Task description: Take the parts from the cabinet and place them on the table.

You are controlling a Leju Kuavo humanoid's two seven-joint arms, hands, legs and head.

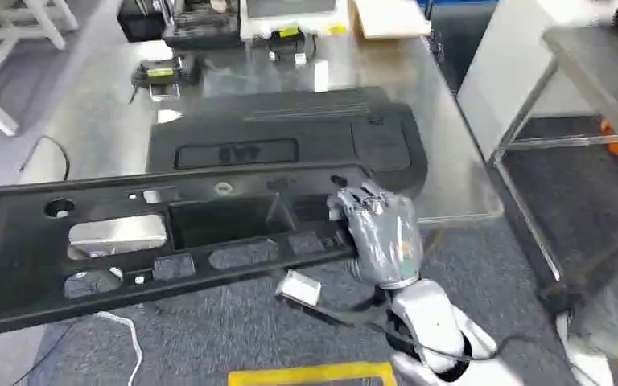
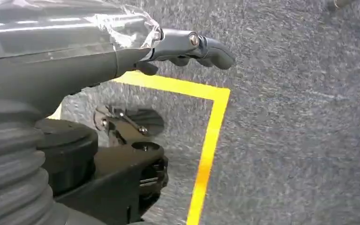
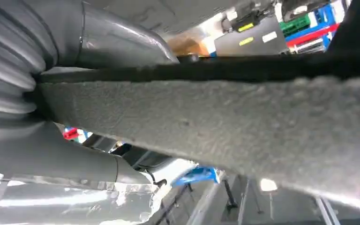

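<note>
1. Right hand (image 1: 380,233) gripped black panel (image 1: 153,241) at its right end, fingers (image 1: 354,201) wrapped over edge.
2. Left hand (image 2: 187,47) hung over floor, fingers curled on nothing.
3. Step judged: carry, panel held before surface (image 1: 451,169), overlapping another part (image 1: 290,133).
4. Next: advance, lower flat, release.

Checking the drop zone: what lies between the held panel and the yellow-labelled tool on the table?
In the head view, another black panel lies on the table between them.

Yellow floor tape (image 2: 209,140) | we see it on grey carpet (image 2: 300,140) | white furniture legs (image 1: 0,72) | well apart from the tape, across that carpet
</note>
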